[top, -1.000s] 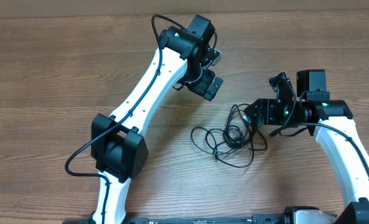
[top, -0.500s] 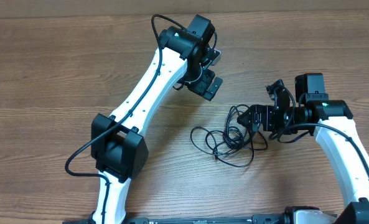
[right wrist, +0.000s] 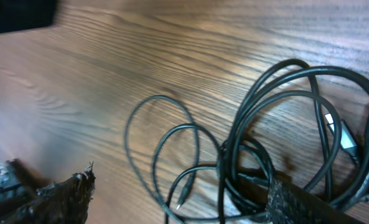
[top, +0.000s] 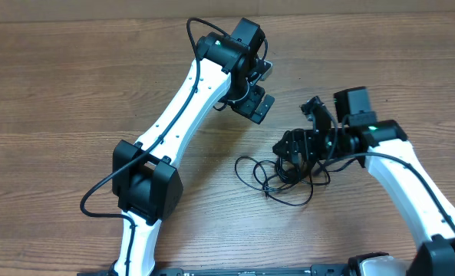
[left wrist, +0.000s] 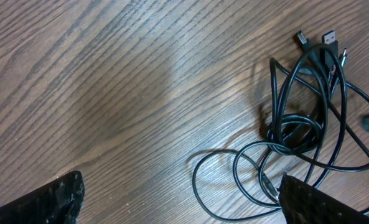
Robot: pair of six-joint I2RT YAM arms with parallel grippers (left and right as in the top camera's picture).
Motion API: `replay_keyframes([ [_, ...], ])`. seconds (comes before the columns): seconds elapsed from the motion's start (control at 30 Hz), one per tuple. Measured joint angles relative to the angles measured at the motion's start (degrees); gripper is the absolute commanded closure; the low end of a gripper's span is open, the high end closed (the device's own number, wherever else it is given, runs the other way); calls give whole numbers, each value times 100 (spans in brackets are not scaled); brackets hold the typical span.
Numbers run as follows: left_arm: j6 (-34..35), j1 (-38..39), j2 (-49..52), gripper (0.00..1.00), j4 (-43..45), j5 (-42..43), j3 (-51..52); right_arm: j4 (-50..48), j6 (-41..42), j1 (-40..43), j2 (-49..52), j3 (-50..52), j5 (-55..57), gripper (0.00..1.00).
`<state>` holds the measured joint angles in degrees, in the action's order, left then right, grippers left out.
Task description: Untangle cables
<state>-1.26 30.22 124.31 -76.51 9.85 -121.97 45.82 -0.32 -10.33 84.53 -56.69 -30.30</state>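
The wood table (top: 58,92) is the biggest thing here, and my two arms reach over it. My left arm (top: 181,107) stretches up to the far side. My right arm (top: 411,184) bends in from the right.

The cables (top: 285,172) lie flat on the table, near the middle and a bit to the right. They are one black heap. Big loops spread out to the left of the heap, and the cords cross over each other many times. A tight knot (left wrist: 293,127) sits in the middle of the loops. I think almost none of the job is done, because no cord lies by itself yet.

My left gripper (top: 256,106) hangs over bare wood, up and to the left of the heap. Its fingers (left wrist: 53,199) are wide apart and hold nothing.

My right gripper (top: 292,146) is right at the top of the heap. Its fingers (right wrist: 60,196) are apart too, with cords lying between them. I cannot see any cord pinched.

Some plug ends (left wrist: 330,37) stick out together at one side, but another lies apart among the loops. Every cord has yet to be pulled free.
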Motion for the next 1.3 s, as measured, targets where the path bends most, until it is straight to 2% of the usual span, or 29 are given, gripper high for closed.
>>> replay_keyframes([
  [0.43,0,0,0,0,0,-2,0,-918,756,-136,1019,2,492,18],
  [0.77,-2,0,0,0,0,-2,0,-1080,918,-219,1547,2,525,25],
  [0.87,-2,0,0,0,0,-2,0,-1128,935,-369,1589,2,522,37],
  [0.9,-2,0,0,0,2,-2,0,-1152,955,-444,1593,2,520,49],
  [0.93,-2,0,0,1,2,-2,0,-1180,957,-509,1602,2,527,66],
  [0.97,-2,0,0,0,2,-2,0,-1213,911,-575,1606,2,518,87],
  [1.0,-2,0,0,0,2,-2,0,-1226,953,-636,1611,2,520,96],
  [1.3,-2,0,0,0,0,-2,0,-1169,1152,-634,1615,2,404,96],
])
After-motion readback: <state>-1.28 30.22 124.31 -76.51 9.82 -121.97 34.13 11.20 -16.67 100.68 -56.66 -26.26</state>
